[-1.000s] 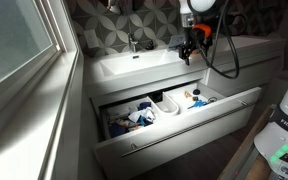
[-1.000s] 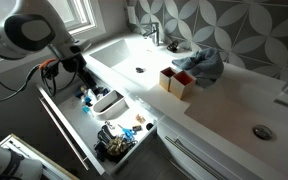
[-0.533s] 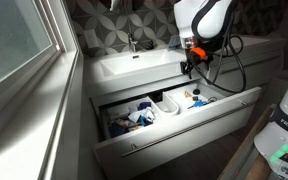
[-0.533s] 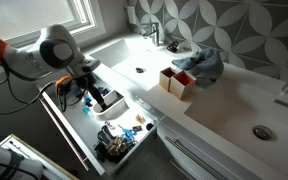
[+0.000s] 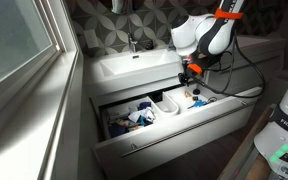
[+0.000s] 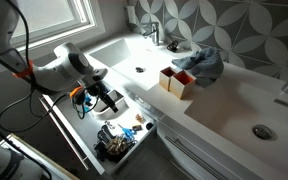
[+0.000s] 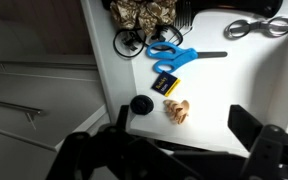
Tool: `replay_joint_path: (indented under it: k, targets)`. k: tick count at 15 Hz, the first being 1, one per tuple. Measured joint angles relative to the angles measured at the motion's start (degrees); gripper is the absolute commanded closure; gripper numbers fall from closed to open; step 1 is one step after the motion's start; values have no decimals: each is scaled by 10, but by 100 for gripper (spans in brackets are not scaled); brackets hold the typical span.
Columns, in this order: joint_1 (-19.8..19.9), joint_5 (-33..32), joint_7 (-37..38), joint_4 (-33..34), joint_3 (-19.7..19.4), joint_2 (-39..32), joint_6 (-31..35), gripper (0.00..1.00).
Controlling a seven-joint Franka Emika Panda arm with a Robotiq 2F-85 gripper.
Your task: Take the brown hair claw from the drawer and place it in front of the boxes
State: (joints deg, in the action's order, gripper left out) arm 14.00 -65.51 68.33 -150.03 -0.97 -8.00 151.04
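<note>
The brown hair claw lies on the white floor of the open drawer, also seen in an exterior view. In the wrist view it sits between my two dark fingers and just ahead of them. My gripper is open and empty, held above the drawer's end compartment; it shows in both exterior views. The two small boxes stand on the counter by the sink. I can make out the claw in the exterior views.
Near the claw lie a black round cap, a small blue-yellow card, blue scissors and metal scissors. White divider bins and clutter fill the drawer. A blue cloth lies behind the boxes.
My gripper has come down toward the open drawer and is still well above the hair claw. The drawer and its contents have not moved.
</note>
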Motion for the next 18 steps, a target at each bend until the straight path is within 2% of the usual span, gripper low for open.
replay_joint_path:
  k: [3, 10, 13, 18]
  targets:
    - [0, -65, 46, 28, -4, -51, 4, 0]
    - [0, -81, 56, 49, -5, -75, 8, 0]
    - [0, -116, 81, 61, -6, -86, 20, 0]
    - [0, -221, 193, 97, -11, -139, 23, 0]
